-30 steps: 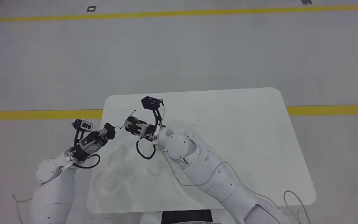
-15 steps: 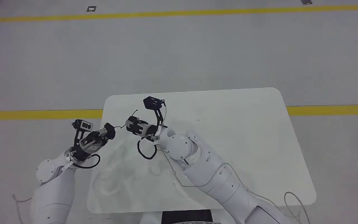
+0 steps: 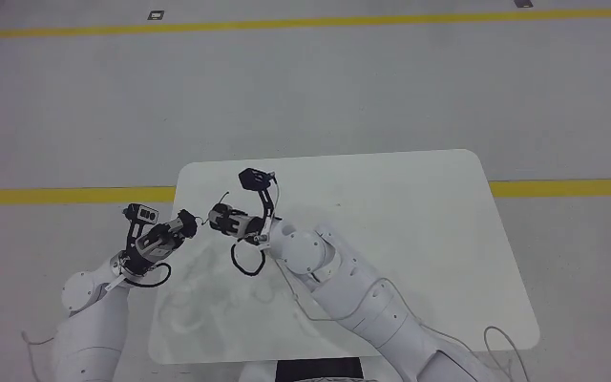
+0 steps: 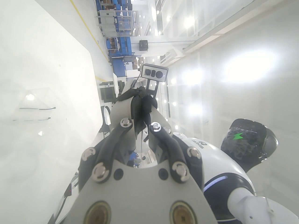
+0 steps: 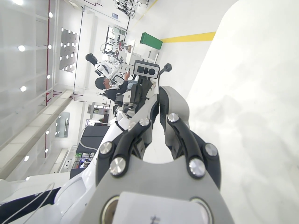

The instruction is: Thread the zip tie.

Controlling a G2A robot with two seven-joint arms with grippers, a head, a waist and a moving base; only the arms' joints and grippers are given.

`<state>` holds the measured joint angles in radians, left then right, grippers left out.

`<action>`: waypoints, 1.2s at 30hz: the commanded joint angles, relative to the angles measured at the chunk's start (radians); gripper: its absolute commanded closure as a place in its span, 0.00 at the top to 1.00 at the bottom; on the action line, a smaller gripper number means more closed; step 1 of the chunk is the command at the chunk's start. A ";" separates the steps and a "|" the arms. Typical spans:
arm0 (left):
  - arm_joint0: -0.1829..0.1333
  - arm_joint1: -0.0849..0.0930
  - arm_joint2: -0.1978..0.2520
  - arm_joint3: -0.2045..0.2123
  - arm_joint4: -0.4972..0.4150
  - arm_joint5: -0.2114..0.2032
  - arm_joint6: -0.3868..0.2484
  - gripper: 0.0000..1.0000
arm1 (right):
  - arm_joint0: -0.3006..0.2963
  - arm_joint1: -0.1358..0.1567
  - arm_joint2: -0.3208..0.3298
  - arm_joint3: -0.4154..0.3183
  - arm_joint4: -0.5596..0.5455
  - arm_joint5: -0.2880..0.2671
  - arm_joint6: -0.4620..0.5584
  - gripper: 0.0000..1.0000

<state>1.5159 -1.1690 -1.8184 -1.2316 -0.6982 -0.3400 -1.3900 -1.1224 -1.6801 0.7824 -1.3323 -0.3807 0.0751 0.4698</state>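
Observation:
A thin black zip tie (image 3: 222,199) is held above the left part of the white table (image 3: 410,239). My right gripper (image 3: 216,218) is shut on it, and in the right wrist view the tie's square head (image 5: 167,67) sticks out past the closed fingertips of that gripper (image 5: 158,89). My left gripper (image 3: 191,225) faces it, almost tip to tip. In the left wrist view my left gripper (image 4: 142,103) has its dark pads pressed together, with a thin black strand (image 4: 141,138) running back between the fingers.
A clear plastic bag (image 3: 224,286) lies on the table below the grippers, with spare zip ties (image 4: 37,108) in it. The table's left edge (image 3: 178,205) is close to my left arm. The table's right half is bare.
My right gripper has drifted slightly left, toward the left gripper. The left arm has held still.

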 commanded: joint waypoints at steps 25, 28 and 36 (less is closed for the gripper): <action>0.000 0.000 0.000 0.000 0.000 0.000 0.000 0.00 | -0.027 0.002 0.006 -0.016 0.026 -0.007 -0.083 0.00; 0.000 0.000 0.000 0.000 0.000 0.000 0.000 0.00 | -0.030 0.004 0.007 -0.023 0.018 -0.003 -0.084 0.00; 0.008 0.001 0.015 -0.024 0.007 0.019 0.046 0.00 | -0.030 0.008 0.011 -0.028 0.012 0.005 -0.079 0.00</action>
<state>1.5208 -1.1688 -1.8063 -1.2497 -0.6919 -0.3247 -1.3536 -1.1527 -1.6727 0.7933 -1.3600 -0.3693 0.0793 0.3903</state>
